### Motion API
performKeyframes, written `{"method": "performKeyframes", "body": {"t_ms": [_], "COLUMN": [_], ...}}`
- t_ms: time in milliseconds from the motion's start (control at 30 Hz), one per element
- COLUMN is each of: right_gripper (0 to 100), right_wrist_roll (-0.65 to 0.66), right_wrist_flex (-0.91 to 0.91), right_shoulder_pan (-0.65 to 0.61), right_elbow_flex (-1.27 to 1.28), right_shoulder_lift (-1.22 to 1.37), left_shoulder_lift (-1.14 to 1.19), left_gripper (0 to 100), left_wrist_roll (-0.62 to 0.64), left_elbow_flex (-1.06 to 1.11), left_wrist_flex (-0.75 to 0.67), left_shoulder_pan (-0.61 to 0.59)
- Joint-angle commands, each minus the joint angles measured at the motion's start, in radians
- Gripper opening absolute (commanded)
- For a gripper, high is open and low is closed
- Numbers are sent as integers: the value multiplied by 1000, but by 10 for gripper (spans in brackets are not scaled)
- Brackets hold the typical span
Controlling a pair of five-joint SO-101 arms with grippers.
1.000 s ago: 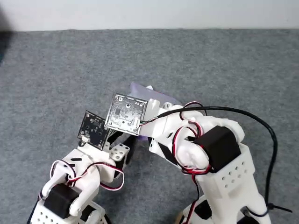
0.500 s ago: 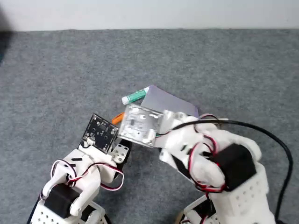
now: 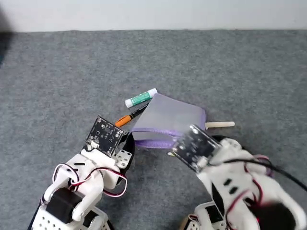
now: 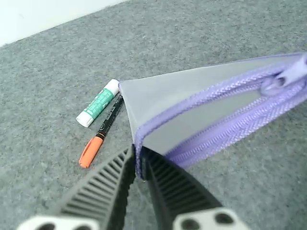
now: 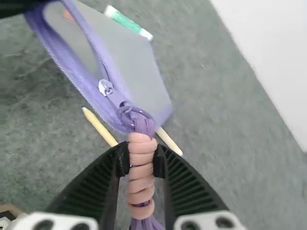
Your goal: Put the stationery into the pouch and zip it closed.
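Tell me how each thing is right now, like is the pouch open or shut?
pouch: zip looks open, zip edge lifted, held at both ends.
glue stick: lying flat, outside the pouch.
pen: lying flat by the glue stick, orange cap on.
wooden stick: lying flat, partly under the pouch.
yellow stick: lying flat, outside the pouch.
left hand: shut on the pouch's end.
right hand: shut on the zip pull.

1 pouch, lilac zip, grey sides. 1 pull cord on the zip slider. Stationery, 4 pieces: 1 glue stick with green label, 1 pen with orange cap, 1 wooden pencil, 1 yellow stick. All 4 lie on the worktop outside the pouch. 2 arms, 2 grippers: left gripper, right gripper.
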Motion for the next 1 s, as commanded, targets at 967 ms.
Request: {"method": "performKeyframes", "body": {"t_ms": [967], "right_gripper": [9], "right_wrist_roll": [-6], "right_wrist_flex": [36], "right_shoulder_pan": [41], "right_elbow_flex": [34], "right_shoulder_lift": [-68], "left_shoulder_lift": [14], "left_gripper": [120], "left_wrist_roll": [43], "left_elbow_flex": [154], "left_wrist_flex": [-308], "left_shoulder_pan": [6]}}
